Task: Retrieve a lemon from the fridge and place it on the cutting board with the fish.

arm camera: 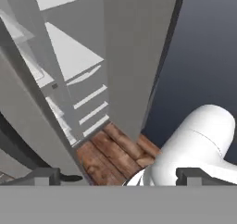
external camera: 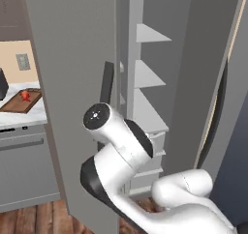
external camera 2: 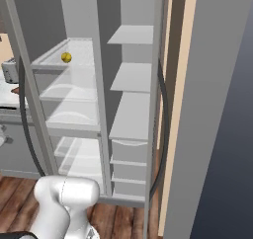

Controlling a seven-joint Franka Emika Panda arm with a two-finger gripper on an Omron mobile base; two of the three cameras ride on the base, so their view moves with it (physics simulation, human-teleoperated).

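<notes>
The grey fridge (external camera: 72, 59) stands with both doors swung open, its shelves and drawers bare to the right base view. The small yellow lemon (external camera 2: 66, 57) rests on an upper shelf in the fridge's left compartment (external camera 2: 74, 60). Far left on the counter lies the wooden cutting board (external camera: 19, 103) with the red-orange fish (external camera: 25, 95) on it. In the hand view my gripper (arm camera: 120, 177) points down at the wooden floor by the fridge's foot, its fingertips (arm camera: 46, 176) far apart and nothing between them. It is open and out in front of the fridge.
The open right door (arm camera: 139, 56) stands close beside the hand, the left door (external camera 2: 24, 109) edge on the other side. Fridge drawers (external camera 2: 128, 154) sit low in the right compartment. A white counter (external camera: 24, 118) runs left of the fridge, over grey cabinets (external camera: 24, 165).
</notes>
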